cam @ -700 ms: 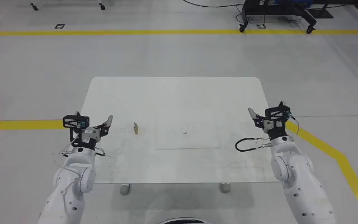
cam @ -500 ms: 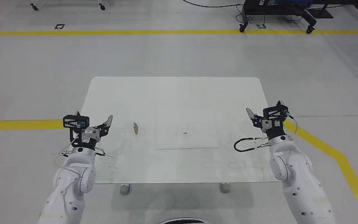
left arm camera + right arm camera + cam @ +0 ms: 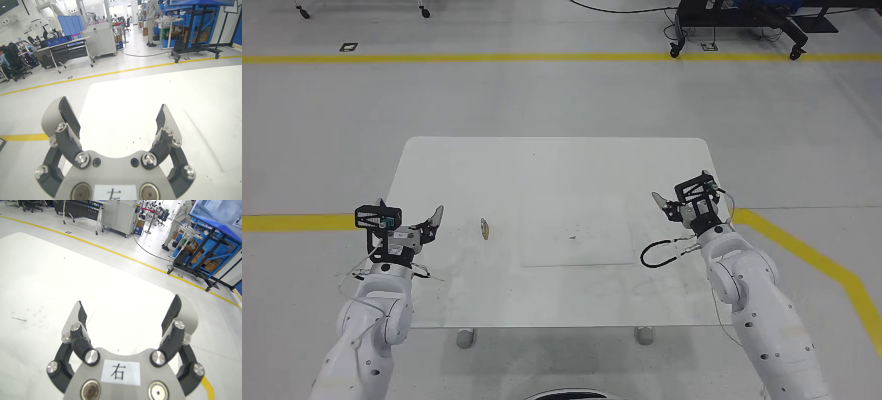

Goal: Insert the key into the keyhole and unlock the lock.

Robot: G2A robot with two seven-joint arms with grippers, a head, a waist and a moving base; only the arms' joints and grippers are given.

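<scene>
Pale floor (image 3: pixel 542 90) crossed by yellow lines (image 3: pixel 492 58), with wheeled desks (image 3: pixel 75 53) and blue racks (image 3: pixel 208 22) beyond.

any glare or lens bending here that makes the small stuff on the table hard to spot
Top view: the white table is evenly, brightly lit; the small brass-coloured lock stands out, the thin key is faint. Left wrist view: the wide lens splays the room's uprights, like the blue rack. Right wrist view: the tabletop is almost washed out.
</scene>
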